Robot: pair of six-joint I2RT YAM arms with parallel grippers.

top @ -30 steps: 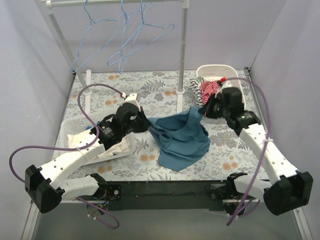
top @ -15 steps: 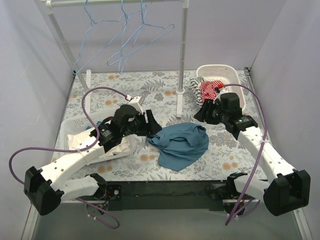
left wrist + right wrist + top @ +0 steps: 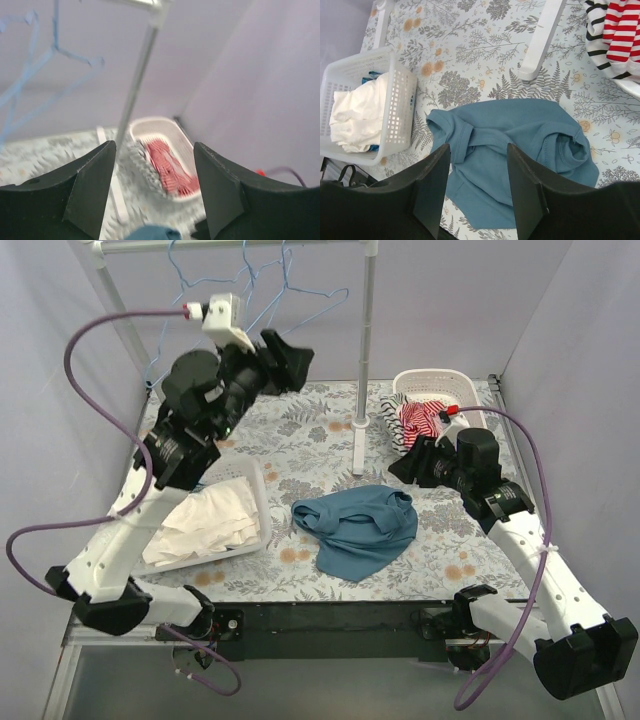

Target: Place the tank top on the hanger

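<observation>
The teal-blue tank top (image 3: 356,530) lies crumpled on the floral table, with neither gripper touching it. My right gripper (image 3: 404,464) hovers open just above its right side. In the right wrist view the tank top (image 3: 520,145) fills the space beneath the spread gripper (image 3: 477,150). My left gripper (image 3: 290,358) is raised high and open with nothing in it, close to the light-blue wire hangers (image 3: 330,292) on the rail. The left wrist view is blurred: a hanger (image 3: 75,54) shows at upper left, beyond the open gripper (image 3: 154,146).
A white basket (image 3: 262,502) holding white cloth sits at the left. Another white basket (image 3: 430,377) with a red-and-white striped garment (image 3: 415,420) stands at the back right. The rack's white pole (image 3: 366,350) and foot (image 3: 358,445) rise behind the tank top.
Both grippers opened and let go of the tank top, which dropped onto the table. The left arm swung up toward the hangers. The right gripper backed off slightly.
</observation>
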